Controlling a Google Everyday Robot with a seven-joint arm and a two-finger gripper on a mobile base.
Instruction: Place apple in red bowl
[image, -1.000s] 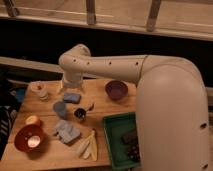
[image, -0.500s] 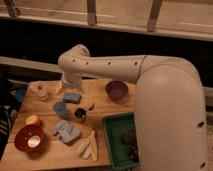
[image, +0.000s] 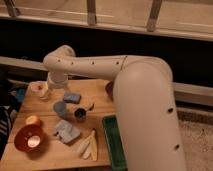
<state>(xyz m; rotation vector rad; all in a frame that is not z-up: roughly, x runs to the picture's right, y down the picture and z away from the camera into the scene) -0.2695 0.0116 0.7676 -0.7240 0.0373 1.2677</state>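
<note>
Apple (image: 33, 120) sits on the tabletop (image: 55, 152) just beside the red bowl (image: 21, 142), not yet inside. Your hand (image: 46, 91) hangs near the far-left corner; it is open. The reach comes next, so bring it over the apple.

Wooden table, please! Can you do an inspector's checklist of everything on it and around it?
Surface: light wooden table, crowded with small things.
Job's things: small round yellow-orange apple lies on the table just behind the glossy orange-red bowl, not in it.
Clutter: blue cup; blue rectangular block; grey-blue cloth; small dark can; pale yellow banana-like pieces; green tray; dark maroon bowl, half hidden by the arm.
Grippers: gripper well above the table's far left part, away from the apple.
Cables: nothing seen.
Surroundings: metal railing and a dark wall behind the table.
</note>
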